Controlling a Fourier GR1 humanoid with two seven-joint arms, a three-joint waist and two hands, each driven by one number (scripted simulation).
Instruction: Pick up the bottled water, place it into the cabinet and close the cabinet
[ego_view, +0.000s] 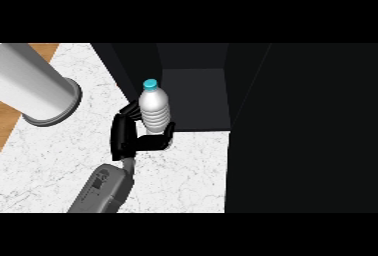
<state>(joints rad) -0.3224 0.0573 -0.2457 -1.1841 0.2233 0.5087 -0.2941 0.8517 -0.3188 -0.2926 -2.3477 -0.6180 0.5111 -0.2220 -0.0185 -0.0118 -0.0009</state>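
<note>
1. Head view: the bottled water (154, 107) stands upright with its blue cap up, just at the mouth of the dark cabinet (193, 97). Its lower part is caught in a hand (133, 137), so I cannot tell whether its base rests on the table (177, 180) or hangs just above it.
2. Only one forearm (103, 190) shows, rising from the lower edge left of centre. Which arm it is cannot be read with certainty from its place alone; I take it for the left.
3. The fingers are curled round the bottle's lower body, thumb on one side and the rest on the other, pinching it between them. Holding low leaves the top free to pass under the cabinet's upper edge, which is likely why the grip sits there.
4. The wrist is bent so the palm faces the cabinet opening, the forearm angled up and to the right toward it.
5. A dark panel (303, 125), probably the open door, fills the right side; it stays open until the bottle is inside.
6. A large grey cylinder (37, 92) stands at the upper left, well apart from the hand.
7. The other hand does not show.
</note>
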